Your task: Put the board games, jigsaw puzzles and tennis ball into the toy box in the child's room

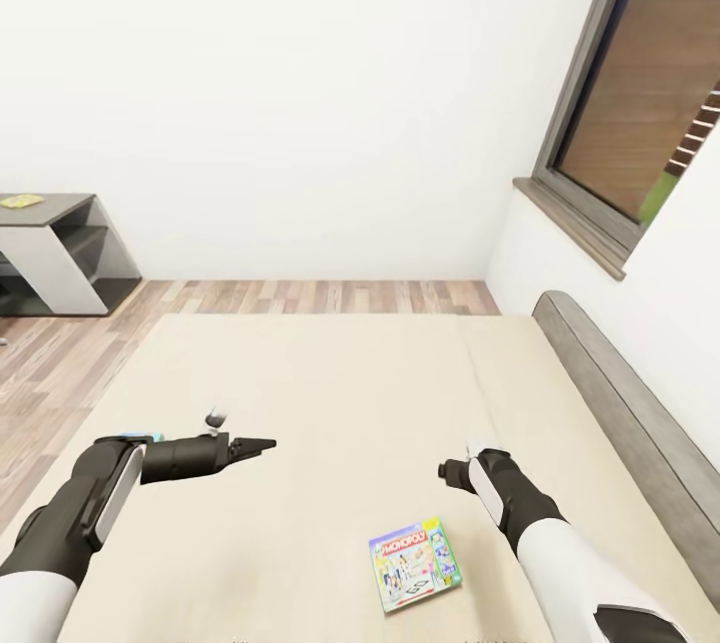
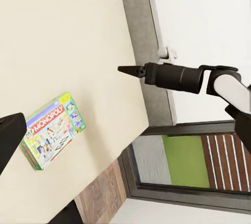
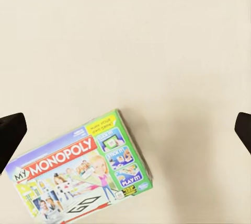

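Note:
One board game, a green-edged Monopoly box, lies flat on the bed's beige mattress near its front edge; it is also seen as the board game and the board game. My right gripper hangs open above the mattress, just beyond the box, with nothing between its fingers. To the left of the box, my left gripper is open and empty, aimed across the bed at the right gripper. A flat yellow sheet, perhaps a jigsaw puzzle, lies on the table's dark cabinet at far left. The toy box and tennis ball are out of view.
The grey headboard runs along the bed's right side under a dark-framed window. Wood-plank floor lies left of and beyond the bed. A plain white wall closes the room behind.

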### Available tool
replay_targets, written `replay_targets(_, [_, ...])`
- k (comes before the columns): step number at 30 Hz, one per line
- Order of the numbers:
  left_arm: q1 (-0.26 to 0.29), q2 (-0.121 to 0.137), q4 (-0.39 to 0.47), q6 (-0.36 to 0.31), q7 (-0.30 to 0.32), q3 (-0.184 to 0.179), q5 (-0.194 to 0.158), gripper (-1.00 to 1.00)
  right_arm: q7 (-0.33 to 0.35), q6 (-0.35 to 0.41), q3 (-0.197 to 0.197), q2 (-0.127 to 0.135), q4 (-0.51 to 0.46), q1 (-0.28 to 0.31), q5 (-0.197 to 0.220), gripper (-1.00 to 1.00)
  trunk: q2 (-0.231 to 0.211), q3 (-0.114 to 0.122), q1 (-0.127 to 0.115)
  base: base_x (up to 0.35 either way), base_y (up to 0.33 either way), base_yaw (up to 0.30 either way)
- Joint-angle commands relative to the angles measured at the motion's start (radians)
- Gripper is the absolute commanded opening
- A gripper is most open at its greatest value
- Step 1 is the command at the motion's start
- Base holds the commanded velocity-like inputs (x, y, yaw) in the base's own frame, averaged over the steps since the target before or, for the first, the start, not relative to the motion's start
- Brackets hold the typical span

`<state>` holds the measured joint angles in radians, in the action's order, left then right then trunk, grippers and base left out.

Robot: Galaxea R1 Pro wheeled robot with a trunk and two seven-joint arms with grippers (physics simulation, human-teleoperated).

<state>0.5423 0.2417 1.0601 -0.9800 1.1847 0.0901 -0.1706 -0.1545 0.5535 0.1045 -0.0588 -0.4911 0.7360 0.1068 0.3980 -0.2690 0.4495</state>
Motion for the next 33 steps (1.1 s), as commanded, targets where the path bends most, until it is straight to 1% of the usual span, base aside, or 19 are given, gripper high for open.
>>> replay_targets(1, [0.001, -0.001, 0.006, -0.008, 0.002, 0.000, -0.002, 1.00, -0.008, 0.003, 0.003, -0.001, -0.002, 0.000, 0.010, 1.00, 0.002, -0.004, 0.001, 0.000, 0.000, 0.000])
replay_targets(5, [0.001, -0.003, 0.045, -0.023, 0.005, -0.002, -0.005, 1.00, -0.008, 0.001, 0.001, -0.002, -0.001, 0.000, 0.009, 1.00, 0.002, -0.010, 0.001, 0.000, 0.000, 0.000])
replay_targets(10, [0.001, 0.000, 0.066, -0.035, 0.011, 0.000, -0.006, 1.00, -0.007, -0.001, -0.004, 0.000, 0.001, 0.000, 0.008, 1.00, 0.002, -0.018, 0.001, 0.000, 0.000, 0.000])
replay_targets(15, [0.001, 0.000, 0.072, -0.039, 0.024, -0.001, -0.007, 1.00, -0.007, 0.001, -0.007, -0.001, 0.003, -0.001, 0.006, 1.00, 0.002, -0.027, 0.001, 0.000, 0.000, 0.000])
replay_targets(23, [0.001, -0.004, 0.075, -0.045, 0.030, -0.008, -0.007, 1.00, 0.000, 0.012, -0.011, -0.011, 0.006, 0.000, 0.005, 1.00, 0.002, -0.040, 0.001, 0.000, 0.000, 0.000])
replay_targets(29, [0.001, -0.007, 0.080, -0.051, 0.030, -0.010, -0.007, 1.00, 0.002, 0.041, -0.014, -0.015, 0.005, 0.000, 0.004, 1.00, 0.002, -0.050, 0.001, 0.000, 0.000, 0.000])
replay_targets(32, [0.001, -0.007, 0.087, -0.053, 0.031, -0.010, -0.007, 1.00, 0.002, 0.062, -0.045, -0.018, 0.004, 0.000, 0.005, 1.00, 0.002, -0.055, 0.001, 0.000, 0.000, 0.000])
replay_targets(33, [0.001, -0.007, 0.091, -0.053, 0.031, -0.010, -0.007, 1.00, 0.001, 0.071, -0.064, -0.020, 0.003, 0.000, 0.006, 1.00, 0.002, -0.057, 0.001, 0.000, 0.000, 0.000])
